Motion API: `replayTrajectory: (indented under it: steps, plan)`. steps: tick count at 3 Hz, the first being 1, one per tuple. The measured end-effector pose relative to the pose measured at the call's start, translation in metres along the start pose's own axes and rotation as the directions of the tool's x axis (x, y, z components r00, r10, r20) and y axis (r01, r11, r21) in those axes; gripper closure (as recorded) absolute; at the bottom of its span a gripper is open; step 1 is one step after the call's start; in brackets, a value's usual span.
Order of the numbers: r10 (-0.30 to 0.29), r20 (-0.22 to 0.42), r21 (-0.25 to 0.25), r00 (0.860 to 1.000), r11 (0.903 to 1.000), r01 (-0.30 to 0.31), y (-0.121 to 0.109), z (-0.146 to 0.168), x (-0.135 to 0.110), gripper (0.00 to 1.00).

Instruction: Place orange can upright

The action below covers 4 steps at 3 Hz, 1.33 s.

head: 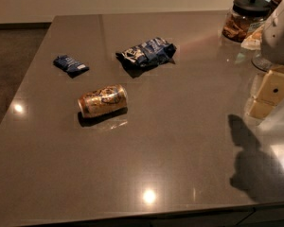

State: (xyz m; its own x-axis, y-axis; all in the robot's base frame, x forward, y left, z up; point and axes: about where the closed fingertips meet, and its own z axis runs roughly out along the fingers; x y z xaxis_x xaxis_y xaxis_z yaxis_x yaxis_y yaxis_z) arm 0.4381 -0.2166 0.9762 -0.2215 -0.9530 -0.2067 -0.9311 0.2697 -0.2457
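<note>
The orange can (102, 100) lies on its side on the dark grey table (180, 141), left of centre. Its orange-gold and cream label faces up and one silver end points left toward me. My gripper (266, 98) hangs at the right edge of the view, cream-coloured under the white arm (280, 32). It is well to the right of the can, holds nothing, and casts a shadow on the table below it.
A blue-and-white snack bag (146, 52) lies behind the can. A small dark blue packet (71, 65) lies at the back left. A glass jar with a black lid (244, 18) stands at the back right. The table's front edge runs along the bottom.
</note>
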Motion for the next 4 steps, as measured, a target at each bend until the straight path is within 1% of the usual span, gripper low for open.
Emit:
replayTrajectory:
  steps: [1, 2, 3, 4]
  plan:
    - [-0.001, 0.001, 0.002, 1.000, 1.0000, 0.001, 0.000, 0.000, -0.001, 0.00]
    - [-0.094, 0.064, -0.010, 0.994, 0.9955, 0.094, 0.002, 0.002, -0.050, 0.00]
    - [-0.165, 0.109, -0.027, 0.980, 0.9853, 0.169, 0.006, 0.009, -0.090, 0.00]
    - [-0.239, 0.146, -0.063, 0.960, 0.9661, 0.250, 0.015, 0.029, -0.138, 0.00]
